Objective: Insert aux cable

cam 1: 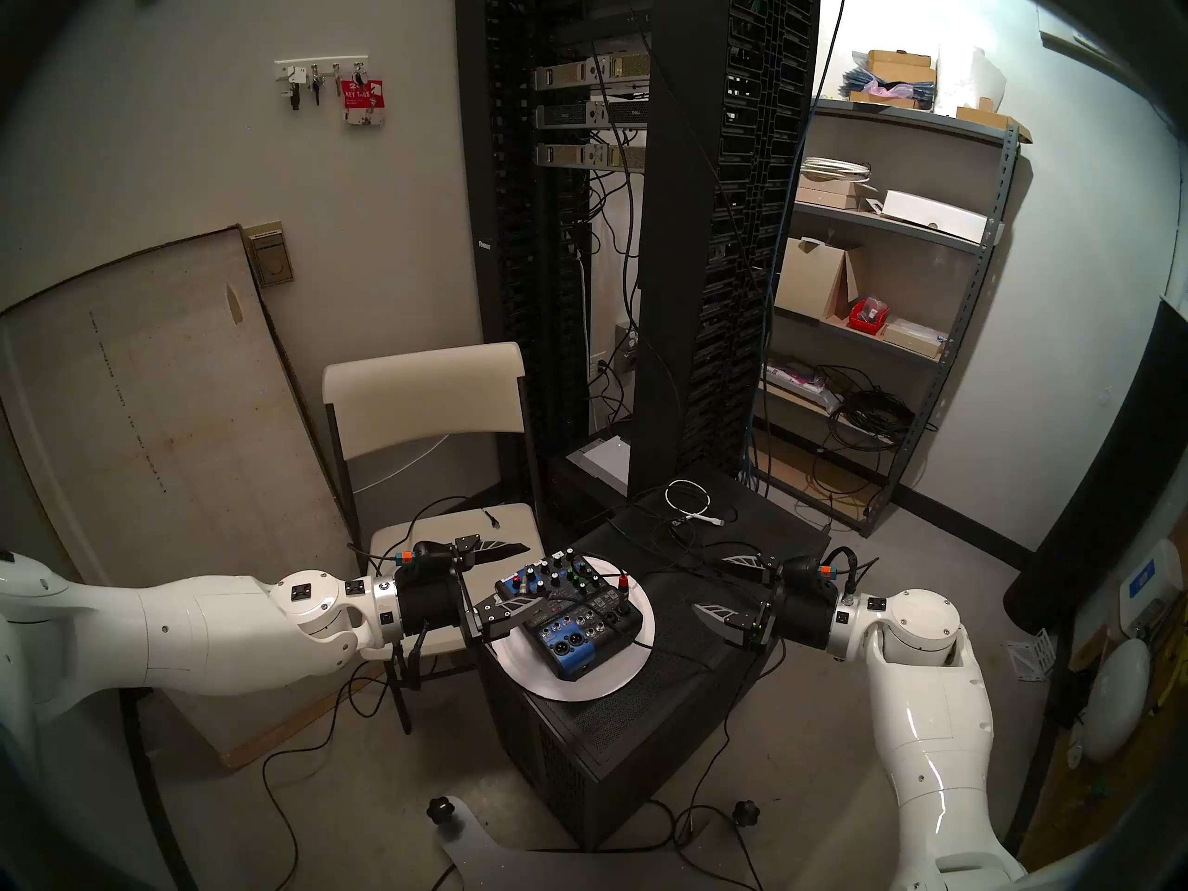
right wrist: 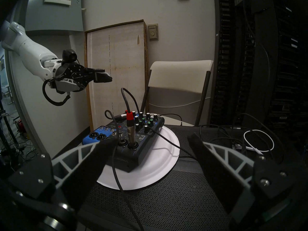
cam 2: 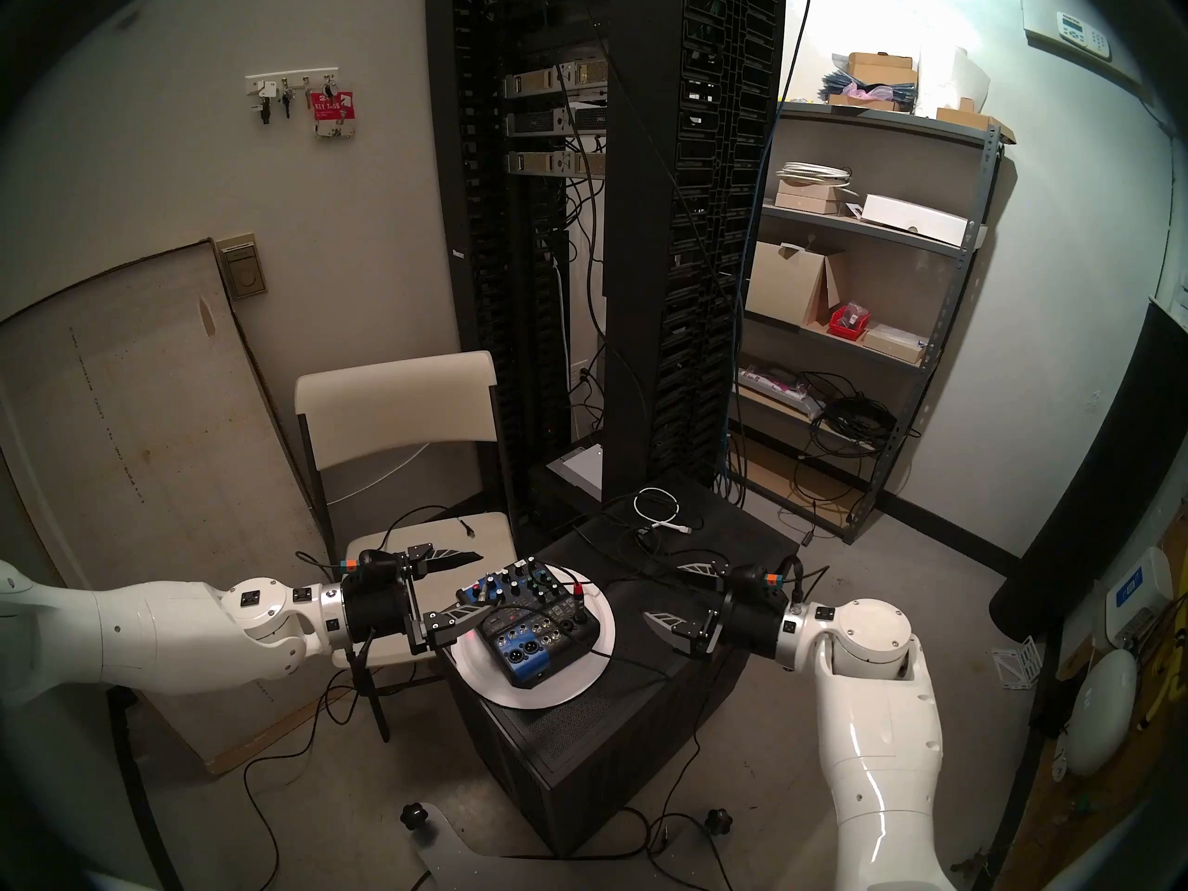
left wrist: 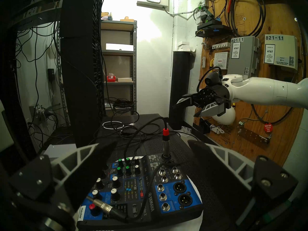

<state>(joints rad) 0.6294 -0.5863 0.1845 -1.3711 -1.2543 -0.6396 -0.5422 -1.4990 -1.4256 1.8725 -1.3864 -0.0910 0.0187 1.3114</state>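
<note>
Both grippers sit closest to the head camera, jaws spread wide and empty: left gripper (cam 1: 539, 571) at nine o'clock of the mixer (cam 1: 569, 613), right gripper (cam 1: 699, 584) at three o'clock, neither touching anything. Mixer rests on a white paper plate (cam 1: 578, 690) atop a black cabinet (cam 1: 675, 697). A red-banded plug (cam 1: 622, 581) already stands in one socket. Aux cable (cam 1: 492, 519) lies loose on top of the mixer, its silver plug beside the red knob. Judged: the task is at its start, pickup not yet made. Next move calls for the left gripper to reach the slim plug, pinch its barrel and line it up with a free socket.
</note>
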